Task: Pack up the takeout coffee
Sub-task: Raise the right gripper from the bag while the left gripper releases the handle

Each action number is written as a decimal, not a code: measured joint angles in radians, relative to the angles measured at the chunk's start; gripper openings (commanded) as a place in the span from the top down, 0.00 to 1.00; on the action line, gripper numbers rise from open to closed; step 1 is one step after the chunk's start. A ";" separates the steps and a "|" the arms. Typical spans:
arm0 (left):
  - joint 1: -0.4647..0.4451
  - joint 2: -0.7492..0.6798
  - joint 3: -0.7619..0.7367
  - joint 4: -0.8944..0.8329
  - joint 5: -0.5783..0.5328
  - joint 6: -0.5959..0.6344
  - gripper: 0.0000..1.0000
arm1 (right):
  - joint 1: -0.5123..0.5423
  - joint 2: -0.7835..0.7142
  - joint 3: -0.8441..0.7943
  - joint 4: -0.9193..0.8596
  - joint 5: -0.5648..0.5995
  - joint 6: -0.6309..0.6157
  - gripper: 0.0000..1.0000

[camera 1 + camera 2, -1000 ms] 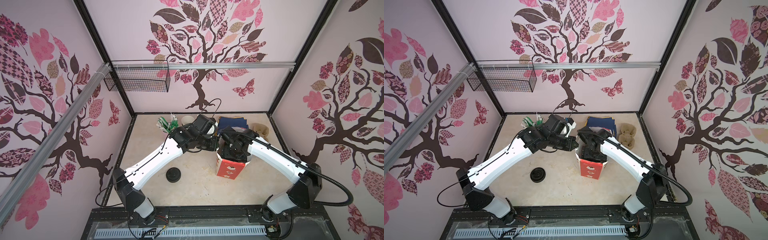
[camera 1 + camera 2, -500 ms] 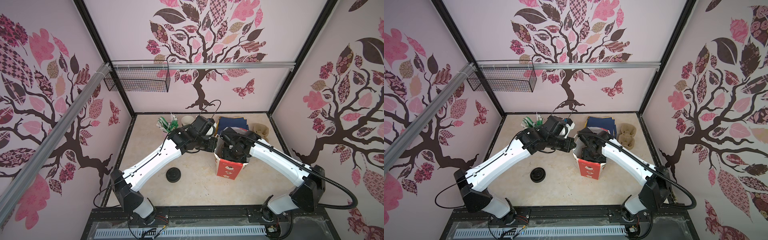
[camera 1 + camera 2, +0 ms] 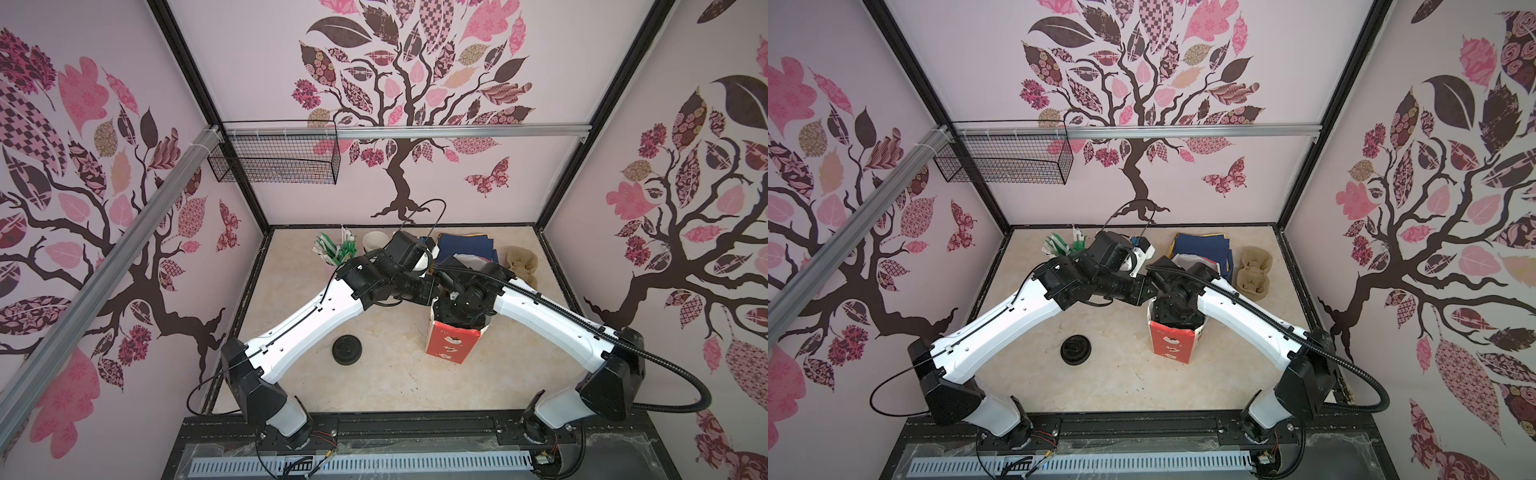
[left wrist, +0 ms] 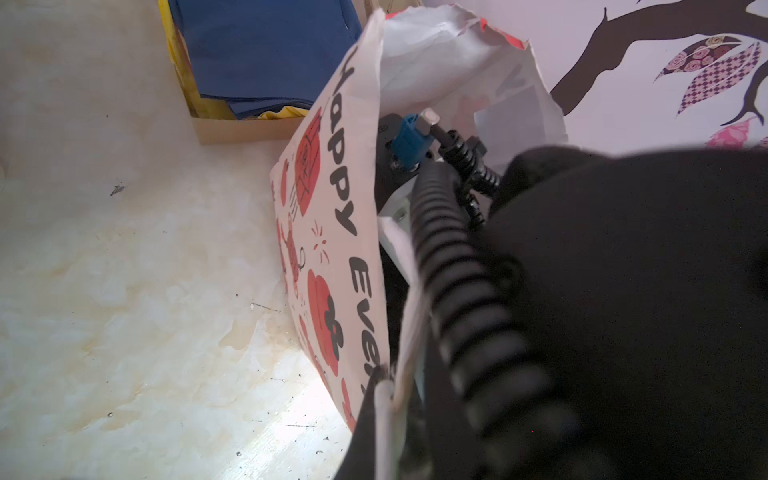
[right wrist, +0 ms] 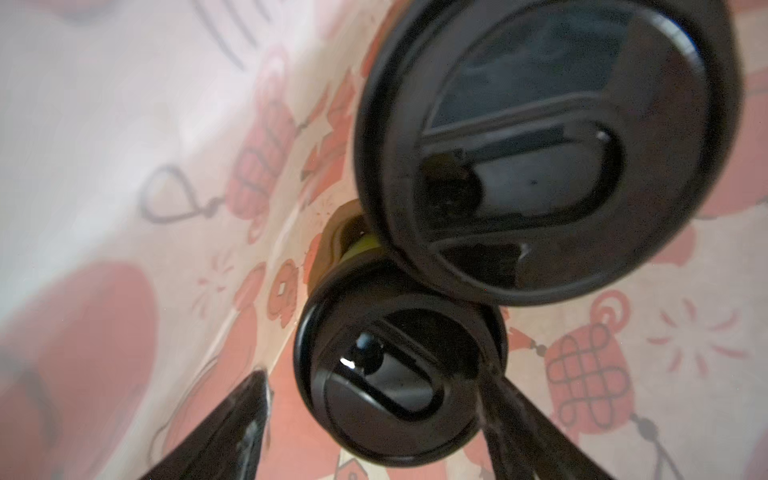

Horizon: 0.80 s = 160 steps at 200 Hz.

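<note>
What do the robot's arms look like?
Both arms have glossy white shell links with black joints and wrists. The left arm carries a thin black cable along its shell, looping at the base. The right arm carries a thick ribbed black hose, with a blue plug at its wrist. The right gripper's fingers are black.

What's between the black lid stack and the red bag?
Nothing; only bare tabletop separates the lid stack and the red bag, in both top views.

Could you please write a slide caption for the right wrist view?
Inside the printed paper bag: one black-lidded cup beside a second cup.
</note>
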 measured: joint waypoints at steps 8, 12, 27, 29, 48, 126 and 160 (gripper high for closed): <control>0.000 0.000 0.000 -0.007 -0.012 0.003 1.00 | 0.000 -0.001 0.005 -0.010 0.017 0.005 0.19; -0.001 0.000 0.000 -0.010 -0.017 0.005 1.00 | 0.000 -0.001 0.007 -0.013 0.027 0.009 0.19; -0.002 0.000 0.000 -0.022 -0.038 0.012 1.00 | 0.000 -0.003 0.013 -0.030 0.064 0.021 0.19; -0.002 0.000 0.000 -0.024 -0.040 0.015 1.00 | 0.000 -0.003 0.013 -0.032 0.067 0.022 0.19; -0.003 -0.002 0.000 -0.040 -0.064 0.029 1.00 | 0.000 -0.003 0.018 -0.054 0.107 0.035 0.19; -0.006 -0.022 -0.003 -0.079 -0.108 0.069 1.00 | 0.000 -0.103 0.032 0.014 0.143 0.030 0.24; -0.009 -0.022 -0.006 -0.078 -0.108 0.075 1.00 | 0.006 -0.105 0.042 0.035 0.105 0.023 0.25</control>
